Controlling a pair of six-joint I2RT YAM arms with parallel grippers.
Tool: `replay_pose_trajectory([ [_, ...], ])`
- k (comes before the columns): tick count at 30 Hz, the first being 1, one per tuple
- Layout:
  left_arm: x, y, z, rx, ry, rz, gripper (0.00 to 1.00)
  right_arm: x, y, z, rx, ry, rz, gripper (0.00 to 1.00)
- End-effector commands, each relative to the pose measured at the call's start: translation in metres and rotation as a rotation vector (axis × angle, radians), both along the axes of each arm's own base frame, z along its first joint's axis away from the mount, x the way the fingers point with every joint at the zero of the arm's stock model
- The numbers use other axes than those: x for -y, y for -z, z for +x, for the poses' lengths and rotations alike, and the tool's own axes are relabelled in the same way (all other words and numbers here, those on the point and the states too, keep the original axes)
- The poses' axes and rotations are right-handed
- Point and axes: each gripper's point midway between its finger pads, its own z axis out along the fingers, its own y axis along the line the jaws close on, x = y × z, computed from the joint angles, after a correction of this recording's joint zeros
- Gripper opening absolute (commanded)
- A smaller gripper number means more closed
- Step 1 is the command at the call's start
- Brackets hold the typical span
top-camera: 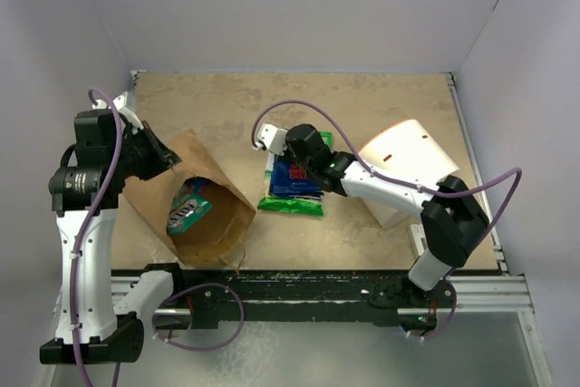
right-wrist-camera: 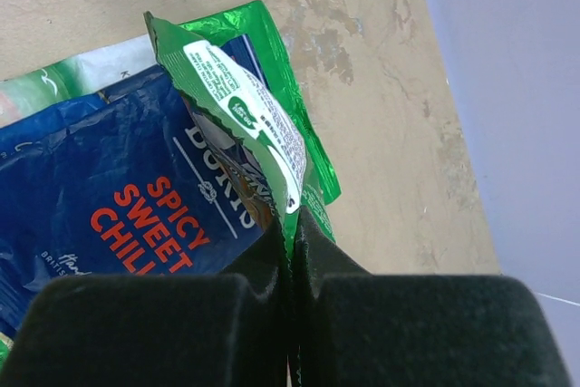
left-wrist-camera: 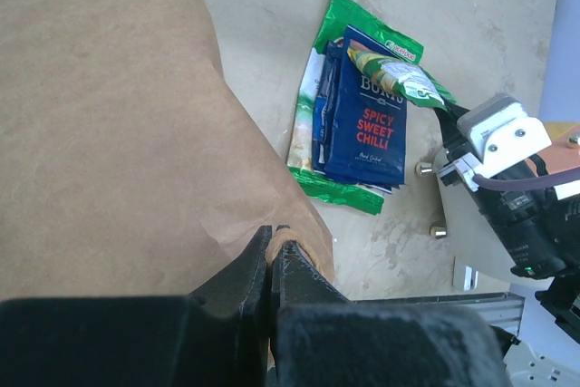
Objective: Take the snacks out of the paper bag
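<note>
Right gripper [right-wrist-camera: 292, 237], jaws pinching green packet [right-wrist-camera: 237, 101] by corner: slip likely. Left gripper [left-wrist-camera: 272, 244], jaws clamped on paper bag [left-wrist-camera: 109, 133] rim: tear risk, teal packet [top-camera: 188, 206] inside.

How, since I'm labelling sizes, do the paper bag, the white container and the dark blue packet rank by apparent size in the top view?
1. paper bag, clearly the largest.
2. white container, partly hidden, so its full extent is unsure.
3. dark blue packet, the smallest, also partly covered.
</note>
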Motion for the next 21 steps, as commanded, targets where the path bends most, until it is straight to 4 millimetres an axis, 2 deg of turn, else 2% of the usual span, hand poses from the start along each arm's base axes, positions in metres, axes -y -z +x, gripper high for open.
replay_pose_trajectory([
  [1,0.002,-0.013,0.007,0.05,0.025,0.008,0.0,-0.003,-0.017,0.009,0.056,0.036,0.05,0.0],
  [6,0.001,-0.014,0.011,0.051,0.027,0.014,0.0,-0.001,0.005,0.0,-0.016,0.035,0.033,0.0],
  [12,0.002,-0.007,0.012,0.034,0.029,0.01,0.0,-0.005,0.022,-0.019,-0.106,-0.014,0.073,0.0],
  [21,0.005,-0.003,0.019,0.028,0.029,-0.019,0.0,-0.003,0.055,-0.038,-0.204,-0.04,0.068,0.08],
])
